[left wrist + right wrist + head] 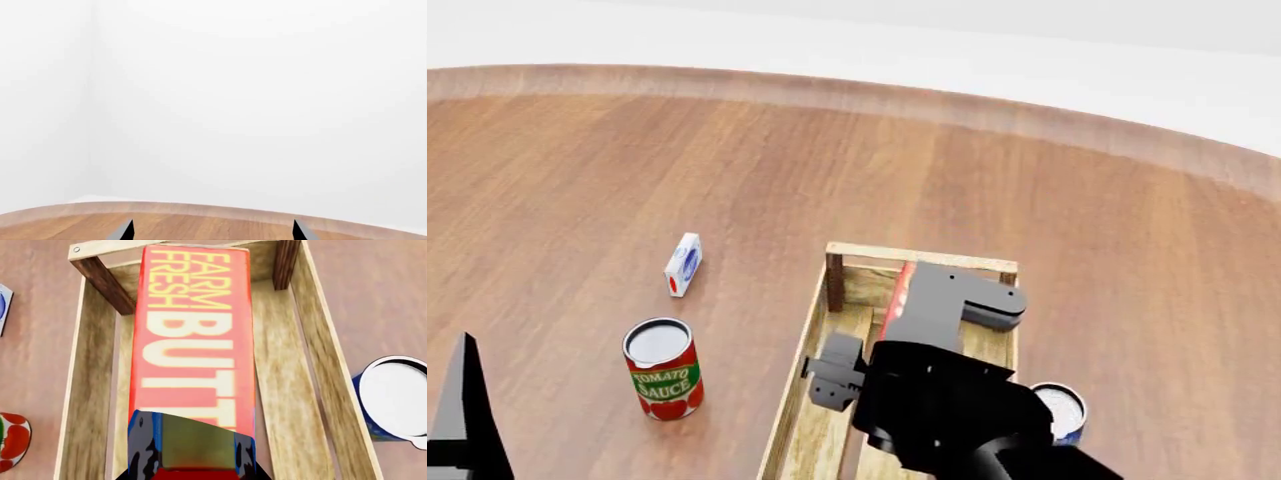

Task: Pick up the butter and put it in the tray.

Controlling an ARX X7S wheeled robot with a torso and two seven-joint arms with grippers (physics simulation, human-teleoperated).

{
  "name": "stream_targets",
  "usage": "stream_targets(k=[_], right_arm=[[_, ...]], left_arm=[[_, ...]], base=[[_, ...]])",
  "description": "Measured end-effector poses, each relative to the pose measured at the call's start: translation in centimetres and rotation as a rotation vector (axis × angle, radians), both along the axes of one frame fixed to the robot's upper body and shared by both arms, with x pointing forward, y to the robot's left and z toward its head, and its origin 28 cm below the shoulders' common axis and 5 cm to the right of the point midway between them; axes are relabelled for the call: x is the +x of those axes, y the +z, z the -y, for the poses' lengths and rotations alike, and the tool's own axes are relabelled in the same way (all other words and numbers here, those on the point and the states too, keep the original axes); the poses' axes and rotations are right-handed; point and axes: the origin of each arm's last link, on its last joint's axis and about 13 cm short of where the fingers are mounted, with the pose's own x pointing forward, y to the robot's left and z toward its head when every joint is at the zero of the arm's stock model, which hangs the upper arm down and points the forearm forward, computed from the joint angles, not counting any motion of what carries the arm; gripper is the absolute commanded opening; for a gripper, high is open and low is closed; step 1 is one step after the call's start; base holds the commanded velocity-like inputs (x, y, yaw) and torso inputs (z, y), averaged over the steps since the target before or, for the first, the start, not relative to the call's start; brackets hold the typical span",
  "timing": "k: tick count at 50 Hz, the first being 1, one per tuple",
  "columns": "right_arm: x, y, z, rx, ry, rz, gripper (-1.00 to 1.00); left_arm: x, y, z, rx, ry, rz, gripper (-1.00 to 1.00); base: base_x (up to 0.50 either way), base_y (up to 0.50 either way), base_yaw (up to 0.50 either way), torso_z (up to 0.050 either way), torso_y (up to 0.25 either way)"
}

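Note:
The butter (193, 340), a red-orange carton lettered "FARM FRESH BUTTER", lies flat lengthwise inside the outline of the tray (87, 390). My right gripper (193, 462) is shut on its near end, one finger on each side. In the head view the right arm covers most of the carton; only a red strip of butter (898, 290) shows over the light-wood tray (814, 330). I cannot tell whether the carton touches the slats. My left gripper (212, 232) is open and empty over the table, far to the left (461, 420).
A tomato sauce can (663, 368) stands left of the tray, with a small white-blue carton (683, 265) beyond it. A blue can (1060, 410) stands close against the tray's right side. The wooden table's curved edge (200, 210) meets a white wall.

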Motion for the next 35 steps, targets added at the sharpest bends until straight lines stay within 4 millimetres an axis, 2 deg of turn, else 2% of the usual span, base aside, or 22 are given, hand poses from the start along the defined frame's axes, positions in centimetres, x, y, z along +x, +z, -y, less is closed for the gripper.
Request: stream_targets(k=[35], right_arm=[[-1.0, -2.4, 0.0, -0.035, 0.012, -0.029, -1.00]], left_arm=[[0.0, -0.1, 0.1, 0.001, -0.002, -0.003, 1.00]], base=[[0.00, 0.00, 0.00, 0.000, 0.001]])
